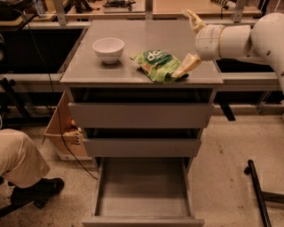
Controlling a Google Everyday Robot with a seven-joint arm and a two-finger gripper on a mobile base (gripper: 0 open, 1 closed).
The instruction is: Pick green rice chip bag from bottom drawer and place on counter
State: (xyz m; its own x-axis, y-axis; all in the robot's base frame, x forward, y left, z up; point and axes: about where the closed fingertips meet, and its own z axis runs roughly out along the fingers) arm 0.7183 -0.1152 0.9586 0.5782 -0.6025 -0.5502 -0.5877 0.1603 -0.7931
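Note:
The green rice chip bag (pixel 156 62) lies flat on the counter (pixel 146 35), near its front edge, right of centre. My gripper (pixel 190 42) is at the counter's right side, open wide. Its lower fingertip (pixel 185 67) rests at the bag's right edge and the upper one (pixel 193 18) points up and away. The bottom drawer (pixel 142 186) is pulled fully out and nothing shows inside it. The two higher drawers are slightly ajar.
A white bowl (pixel 108 48) stands on the counter's left part. A cardboard box (pixel 62 128) sits left of the cabinet, with a seated person's leg and shoe (pixel 22 164) at the lower left. A tan workbench (pixel 177 6) runs behind. A black stand leg (pixel 259 190) lies at the lower right.

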